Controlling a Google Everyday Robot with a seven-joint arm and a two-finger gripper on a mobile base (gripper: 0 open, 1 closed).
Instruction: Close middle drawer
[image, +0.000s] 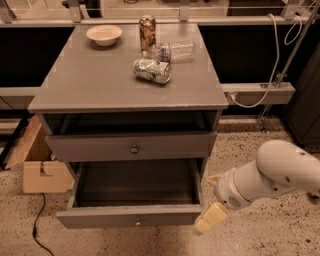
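Grey wooden middle drawer (130, 216), low-fronted with a tiny pale knob, stands pulled far out, and the cream gripper (209, 202), spread and empty just right of its front, seems mid-approach; next it must press that panel toward the far side.

My one camera looks down from above and in front of the cabinet (100, 75), facing its drawer fronts, near enough that it fills most of the view. The gripper (208, 202) sits low at the right, just beside the pulled-out middle drawer (130, 216).
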